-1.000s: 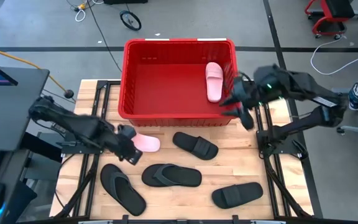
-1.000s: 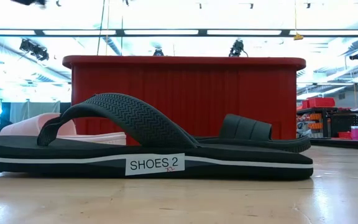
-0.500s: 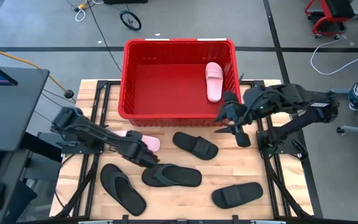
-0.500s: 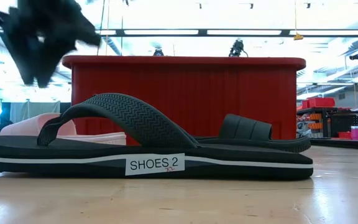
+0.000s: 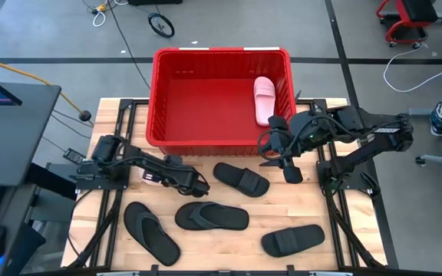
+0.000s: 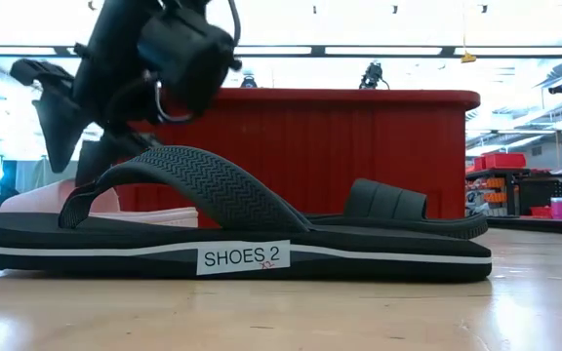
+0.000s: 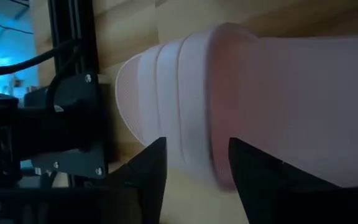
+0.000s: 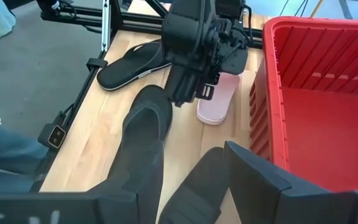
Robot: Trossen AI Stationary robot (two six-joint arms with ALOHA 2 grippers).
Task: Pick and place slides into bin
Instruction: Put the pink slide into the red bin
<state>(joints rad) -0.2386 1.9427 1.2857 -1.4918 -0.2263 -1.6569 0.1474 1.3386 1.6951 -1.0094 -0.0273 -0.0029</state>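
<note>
One pale pink slide (image 5: 264, 100) lies in the red bin (image 5: 221, 52). The other pink slide (image 7: 185, 93) lies on the table before the bin's left front corner, its sole down. My left gripper (image 7: 194, 168) is open and tipped down over it, one finger on each side of its strap (image 8: 219, 99). In the high view the arm hides this slide. Two black wide-strap slides (image 5: 242, 179) (image 5: 292, 240) and two black flip-flops (image 5: 212, 217) (image 5: 151, 232) lie on the table. My right gripper (image 5: 281, 159) hangs open with nothing in it, above the table by the bin's right front corner. My left gripper comes at the pink slide from above, slanting back toward the table's left side, its open fingers (image 7: 148, 171) across the strap. I cannot tell whether they touch it. The slide lies flat on the table.
The bin's front wall (image 6: 359, 146) rises just beyond the pink slide. A flip-flop labelled SHOES 2 (image 6: 222, 234) lies close before the low camera. Black frame rails (image 5: 121, 126) run along both table sides. Bare wood shows at the table's right front.
My left gripper has come down from above the table's left side toward the pink slide, tipping from nearly level to steeply down, and now stands over its strap. My right gripper has drifted from the bin's right wall a little toward the near edge. No slide has moved.
</note>
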